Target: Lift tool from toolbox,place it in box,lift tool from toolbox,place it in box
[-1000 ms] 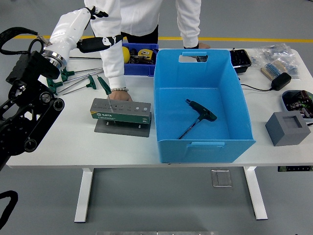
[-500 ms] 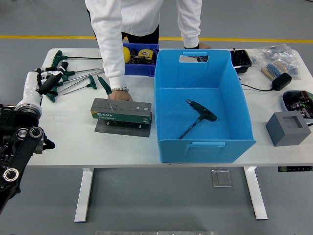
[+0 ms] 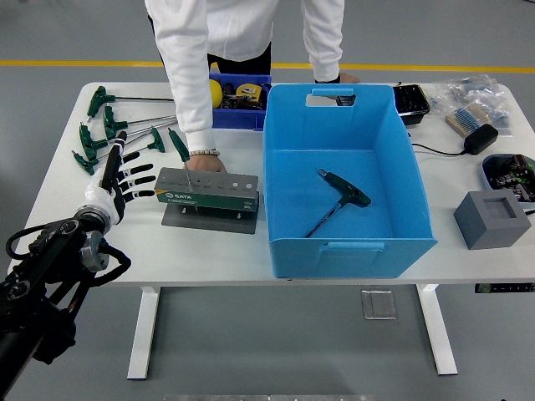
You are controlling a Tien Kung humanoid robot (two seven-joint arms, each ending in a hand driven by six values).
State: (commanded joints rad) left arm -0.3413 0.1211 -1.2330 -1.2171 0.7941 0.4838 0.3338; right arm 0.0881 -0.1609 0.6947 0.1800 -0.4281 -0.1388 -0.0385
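Item: left hand, black and white, five fingers. Position: over the table's left part, just left of the grey tool holder. Fingers spread and pointing toward the holder; nothing held. Right hand: not in sight.

Item: T-handle wrench, green grip, thin steel shaft. Stands in a hole near the holder's left end, shaft roughly upright and leaning a little to the far left, grip uppermost. A person's hand rests on the holder's far edge, just beside the shaft. Relation: the wrench lies right of and slightly beyond the left hand, near it; the left hand is the only one in reach. The next grasp would likely have to close round the grip from the left and draw upward along the shaft.

Item: blue box, open top, right of the holder. One T-handle wrench already lies on its floor, diagonal.

Item: spare T-handle wrenches, lying flat at the table's far left.
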